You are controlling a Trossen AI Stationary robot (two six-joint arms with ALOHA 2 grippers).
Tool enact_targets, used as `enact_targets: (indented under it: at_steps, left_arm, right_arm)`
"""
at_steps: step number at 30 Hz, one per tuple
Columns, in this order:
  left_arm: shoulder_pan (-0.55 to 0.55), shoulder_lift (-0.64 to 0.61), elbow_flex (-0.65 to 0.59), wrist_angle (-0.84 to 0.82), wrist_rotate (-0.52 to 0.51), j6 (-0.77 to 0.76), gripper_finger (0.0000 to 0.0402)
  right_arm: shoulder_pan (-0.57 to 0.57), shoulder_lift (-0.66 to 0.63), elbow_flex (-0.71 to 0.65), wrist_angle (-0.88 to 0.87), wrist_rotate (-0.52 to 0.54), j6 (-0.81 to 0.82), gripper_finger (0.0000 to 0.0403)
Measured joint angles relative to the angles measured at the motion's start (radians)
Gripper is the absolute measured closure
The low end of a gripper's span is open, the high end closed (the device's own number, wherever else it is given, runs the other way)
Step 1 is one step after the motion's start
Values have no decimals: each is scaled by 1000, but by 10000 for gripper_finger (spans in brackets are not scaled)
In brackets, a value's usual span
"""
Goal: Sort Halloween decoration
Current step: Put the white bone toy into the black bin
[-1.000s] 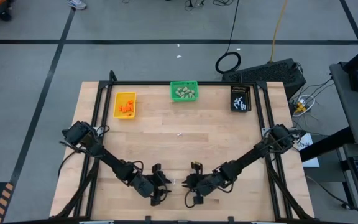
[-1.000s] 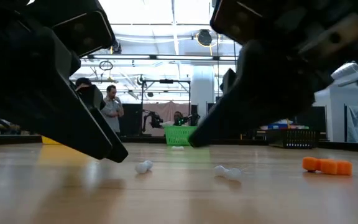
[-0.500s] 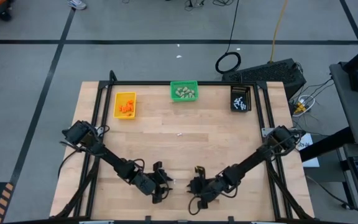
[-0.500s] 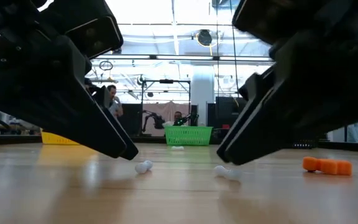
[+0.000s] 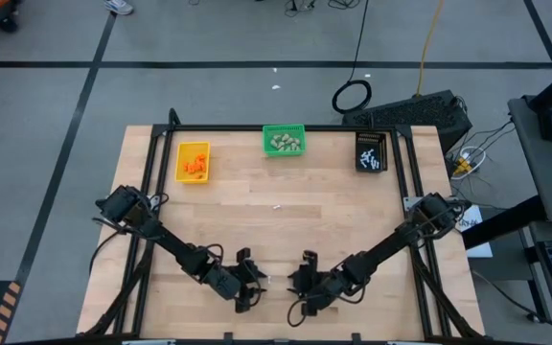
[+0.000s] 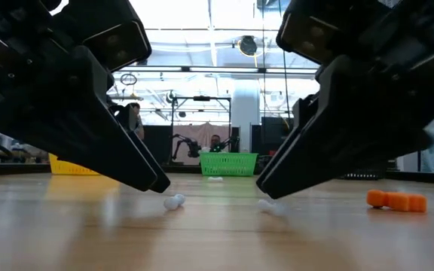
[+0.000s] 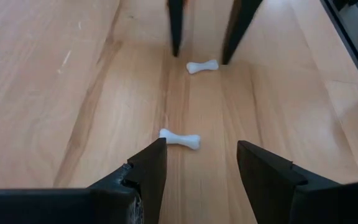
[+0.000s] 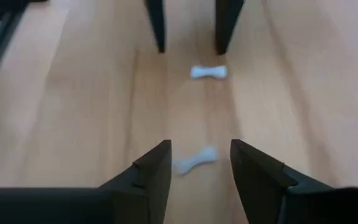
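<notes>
Both arms are reaching low over the near edge of the wooden table (image 5: 286, 230), facing each other with their tips almost meeting. The left gripper (image 7: 197, 165) is hovering just above the boards with its fingers spread apart and holding nothing; a small white bone-shaped stick (image 7: 179, 139) is lying on the table just in front of the gap between them, closer to one finger. The right gripper (image 8: 194, 165) is facing it with its fingers parted as well, and a second white stick (image 8: 194, 160) is lying loose on the table in the gap between those fingers, not pinched by either. In the low view the two sticks are resting on the boards near each other, one (image 6: 173, 201) below the left arm's tip and the other (image 6: 268, 205) below the right arm's tip. An orange piece (image 6: 395, 200) is sitting on the table off to the side, well apart from both sticks. Along the far edge of the table three bins are standing in a row: a yellow bin (image 5: 193, 161) holding orange bits, a green bin (image 5: 284, 141) holding beige-grey lumps, and a black bin (image 5: 371, 150) holding white sticks. One more tiny pale piece (image 5: 277, 206) is lying alone near the middle of the table.
</notes>
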Motion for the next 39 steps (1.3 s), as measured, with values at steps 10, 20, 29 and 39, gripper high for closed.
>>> enact_targets:
  at_steps: [10, 20, 29, 39]
  left_arm:
    - [0, 0, 0, 0, 0, 2, 208]
    - [0, 0, 0, 0, 0, 18, 208]
    - [0, 0, 0, 0, 0, 26, 208]
    - [0, 0, 0, 0, 0, 26, 208]
  right_arm:
    - [-6, 0, 0, -51, -12, 102, 249]
    - [-12, -1, 0, -92, -13, 54, 249]
    - [-44, -4, 2, -97, -159, -105, 250]
    - [-82, -2, 98, -312, -276, -180, 250]
